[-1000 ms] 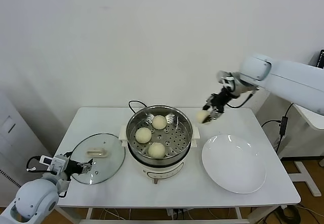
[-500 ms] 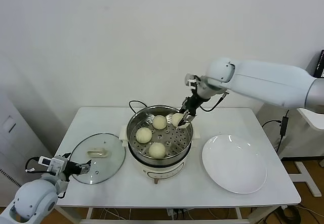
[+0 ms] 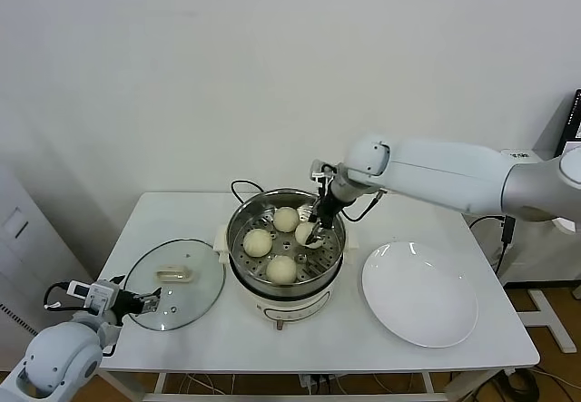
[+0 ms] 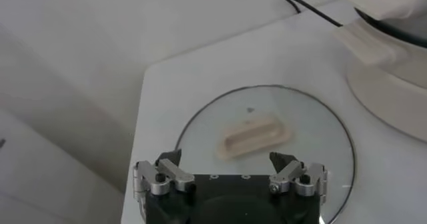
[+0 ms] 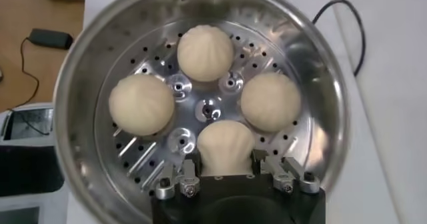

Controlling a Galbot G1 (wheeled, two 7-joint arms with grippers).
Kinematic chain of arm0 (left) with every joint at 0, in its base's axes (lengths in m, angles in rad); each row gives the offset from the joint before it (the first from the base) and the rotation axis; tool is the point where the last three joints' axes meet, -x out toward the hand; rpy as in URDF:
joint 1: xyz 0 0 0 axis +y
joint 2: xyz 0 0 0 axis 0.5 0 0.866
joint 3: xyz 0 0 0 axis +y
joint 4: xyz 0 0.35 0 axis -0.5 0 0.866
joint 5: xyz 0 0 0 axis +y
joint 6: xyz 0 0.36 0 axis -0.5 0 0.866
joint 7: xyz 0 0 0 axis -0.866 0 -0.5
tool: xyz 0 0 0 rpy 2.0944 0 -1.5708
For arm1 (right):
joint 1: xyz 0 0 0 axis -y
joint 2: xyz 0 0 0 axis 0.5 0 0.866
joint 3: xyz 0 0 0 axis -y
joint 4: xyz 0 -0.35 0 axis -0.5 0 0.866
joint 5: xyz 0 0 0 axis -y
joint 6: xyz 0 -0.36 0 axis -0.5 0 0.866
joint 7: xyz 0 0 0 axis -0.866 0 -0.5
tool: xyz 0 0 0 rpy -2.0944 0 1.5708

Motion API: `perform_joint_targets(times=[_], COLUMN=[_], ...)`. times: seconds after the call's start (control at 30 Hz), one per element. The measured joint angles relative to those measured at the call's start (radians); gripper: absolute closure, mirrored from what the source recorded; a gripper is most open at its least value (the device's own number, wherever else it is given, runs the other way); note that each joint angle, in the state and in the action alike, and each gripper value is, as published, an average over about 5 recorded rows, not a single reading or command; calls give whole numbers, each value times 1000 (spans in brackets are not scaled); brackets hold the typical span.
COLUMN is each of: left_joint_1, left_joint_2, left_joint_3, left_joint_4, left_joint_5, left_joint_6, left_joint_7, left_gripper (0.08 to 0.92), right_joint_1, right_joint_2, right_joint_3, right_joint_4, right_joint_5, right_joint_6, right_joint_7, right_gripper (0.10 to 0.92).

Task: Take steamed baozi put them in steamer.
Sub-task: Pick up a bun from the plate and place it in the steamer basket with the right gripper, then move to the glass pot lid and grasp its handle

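The right gripper reaches down inside the round shiny stainless-steel steamer, its two fingers pinching a smooth, pale cream-white baozi bun from either side. That bun sits low on the perforated steel tray, on the steamer's right side as the head view shows it. Three more pale round baozi buns lie on the same tray around its centre: one toward the back, one on the left and one at the front, all close together but apart from each other.

The steamer stands on its cream-white base in the middle of the white counter, with a black cord looping behind it. Just to its right lies a flat white round plate. To its left lies a round glass lid with a cream handle.

The left gripper hovers at the near left edge of that lid, its fingers spread wide and holding nothing.
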Motion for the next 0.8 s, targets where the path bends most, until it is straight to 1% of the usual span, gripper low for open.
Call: perform_joint_targets(times=[0.03,0.3,0.37,0.47,0.6,0.8], left_joint_1=[0,1,0,-1,-5,-10], left_joint_2=[0,-2,-1,1,3,11], left_joint_3=[-1,-7,-9,-14,-18,-9], left_joint_4=[1,4,3,2,3,23], left_joint_5=[0,-2,-3,-4,1,62], left_joint_6=[0,0,0,0,0,0], left_joint_7=[0,0,0,2,8,38], left_gripper=[177,177,177,177,177,177], right_joint_1=[-5,-21,-21,-17,-15,-77], right_joint_2=[1,-12,-24,-53,-119,-279], right_joint_3=[3,37,52,80,134,300], right_joint_4=[-1,3,6,15,36,82], right_joint_5=[-1,-5,-1,4,20,51], right_joint_6=[-1,-6,-5,-3,8,61], right_joint_7=[4,22,20,14,8,46], right_gripper=[510,259,223,205,203,203])
